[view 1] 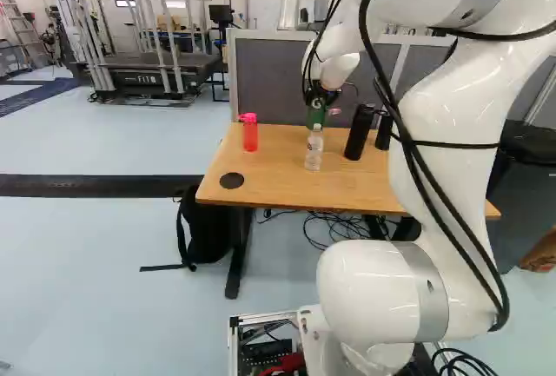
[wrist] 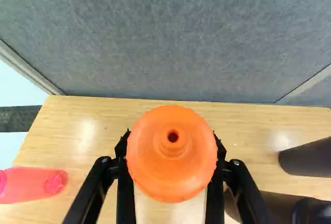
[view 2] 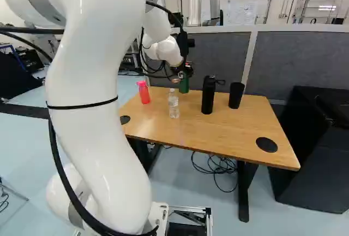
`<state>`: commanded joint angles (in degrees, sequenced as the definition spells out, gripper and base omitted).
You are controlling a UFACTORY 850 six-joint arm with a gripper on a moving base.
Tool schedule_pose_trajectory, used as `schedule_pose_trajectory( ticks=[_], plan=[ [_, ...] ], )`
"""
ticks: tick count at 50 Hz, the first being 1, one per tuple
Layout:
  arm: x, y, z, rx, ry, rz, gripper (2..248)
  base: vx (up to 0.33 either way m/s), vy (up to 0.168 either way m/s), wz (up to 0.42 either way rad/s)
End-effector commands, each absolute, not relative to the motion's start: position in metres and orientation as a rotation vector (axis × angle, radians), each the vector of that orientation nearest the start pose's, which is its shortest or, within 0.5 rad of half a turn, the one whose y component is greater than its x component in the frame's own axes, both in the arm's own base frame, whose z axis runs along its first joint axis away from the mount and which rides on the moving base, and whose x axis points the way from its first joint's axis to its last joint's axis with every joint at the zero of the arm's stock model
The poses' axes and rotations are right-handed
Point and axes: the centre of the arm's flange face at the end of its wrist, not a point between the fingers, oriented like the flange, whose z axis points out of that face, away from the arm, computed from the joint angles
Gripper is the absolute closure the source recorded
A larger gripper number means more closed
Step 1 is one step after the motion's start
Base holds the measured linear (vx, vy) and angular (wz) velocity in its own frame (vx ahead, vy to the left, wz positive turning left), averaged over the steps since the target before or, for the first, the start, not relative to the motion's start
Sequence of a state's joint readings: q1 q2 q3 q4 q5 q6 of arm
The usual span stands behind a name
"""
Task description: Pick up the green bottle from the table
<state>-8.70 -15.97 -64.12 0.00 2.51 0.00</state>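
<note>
within the claw [view 2: 183, 73], green bottle [view 2: 184, 85], orange-topped

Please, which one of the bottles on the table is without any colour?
The clear bottle, just in front of the green bottle; that one, the pink bottle and the two black containers all have colour.

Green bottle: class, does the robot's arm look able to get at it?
Likely yes: the gripper is right at the green bottle; the clear bottle stands nearer the base, seemingly not blocking.
</note>
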Motion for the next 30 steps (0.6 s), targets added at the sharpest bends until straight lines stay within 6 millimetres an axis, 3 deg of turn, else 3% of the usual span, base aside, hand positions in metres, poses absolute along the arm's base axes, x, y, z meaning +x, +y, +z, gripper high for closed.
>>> schedule_pose_trajectory(
  ticks=[30],
  plan=[
    [0.556, -0.088, 0.546, -2.858, 0.225, -1.45, 129, 0.0, 0.0, 0.0]
  ],
)
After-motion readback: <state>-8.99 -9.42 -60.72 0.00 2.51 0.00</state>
